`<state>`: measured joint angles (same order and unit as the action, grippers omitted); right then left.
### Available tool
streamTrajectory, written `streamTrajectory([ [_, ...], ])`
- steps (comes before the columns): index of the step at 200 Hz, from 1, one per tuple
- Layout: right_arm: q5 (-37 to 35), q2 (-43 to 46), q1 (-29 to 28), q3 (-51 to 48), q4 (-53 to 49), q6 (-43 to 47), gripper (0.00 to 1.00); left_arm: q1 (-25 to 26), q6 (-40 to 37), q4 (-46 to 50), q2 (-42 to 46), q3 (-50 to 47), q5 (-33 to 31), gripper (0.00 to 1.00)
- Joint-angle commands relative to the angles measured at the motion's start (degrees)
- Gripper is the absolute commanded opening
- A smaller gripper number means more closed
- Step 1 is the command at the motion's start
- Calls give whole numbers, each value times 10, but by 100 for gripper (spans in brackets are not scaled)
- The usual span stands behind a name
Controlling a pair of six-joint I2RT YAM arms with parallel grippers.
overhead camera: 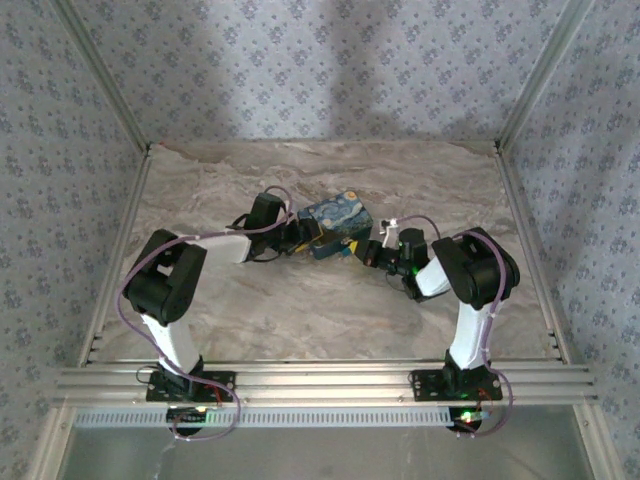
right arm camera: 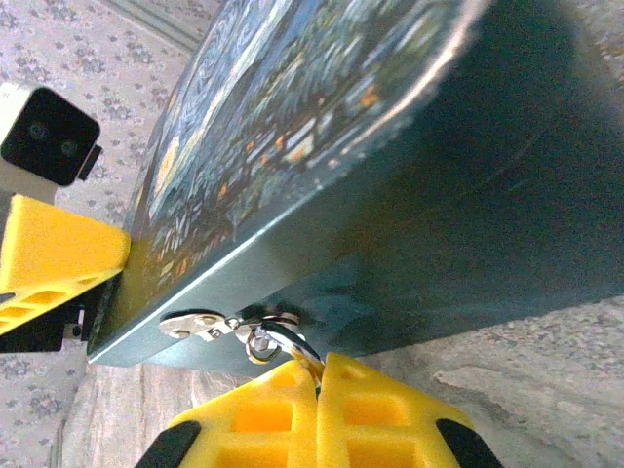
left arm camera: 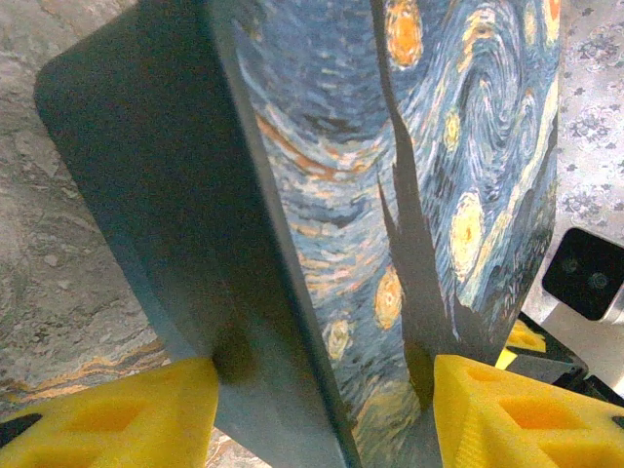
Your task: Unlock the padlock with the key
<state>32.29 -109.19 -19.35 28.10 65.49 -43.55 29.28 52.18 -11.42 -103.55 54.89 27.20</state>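
Note:
A dark blue tin box with yellow swirls on its lid sits lid up at mid-table. My left gripper [overhead camera: 300,237] holds it from the left. In the left wrist view its yellow pads [left arm camera: 107,409] are at both sides of the box's corner, the gripper [left arm camera: 322,390] being shut on it. My right gripper [overhead camera: 362,250] sits at the box's right end. In the right wrist view that gripper [right arm camera: 320,366] is shut at a curved silvery shackle [right arm camera: 292,343], which hangs at a metal latch [right arm camera: 190,324] on the box's [right arm camera: 439,175] dark side.
The marble tabletop [overhead camera: 300,310] spreads round the box, with patterned walls behind and at both sides. An aluminium rail [overhead camera: 320,380] runs along the near edge by the arm bases. The left gripper's pad [right arm camera: 54,263] and camera [right arm camera: 49,136] show beyond the box.

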Motion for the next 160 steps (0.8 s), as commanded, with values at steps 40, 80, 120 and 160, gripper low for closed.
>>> streamTrajectory([
  [40,-21,7,12,-11,42,-21,1,10,-2,39,19,-17,-13,62],
  [80,-35,53,25,-30,-5,9,1,1,-15,59,51,-9,-20,68],
  [120,-43,136,38,-48,-90,52,1,-17,-43,92,113,-11,-50,76],
  [160,-58,284,36,-29,-312,139,1,-42,-78,120,208,-45,-105,82],
])
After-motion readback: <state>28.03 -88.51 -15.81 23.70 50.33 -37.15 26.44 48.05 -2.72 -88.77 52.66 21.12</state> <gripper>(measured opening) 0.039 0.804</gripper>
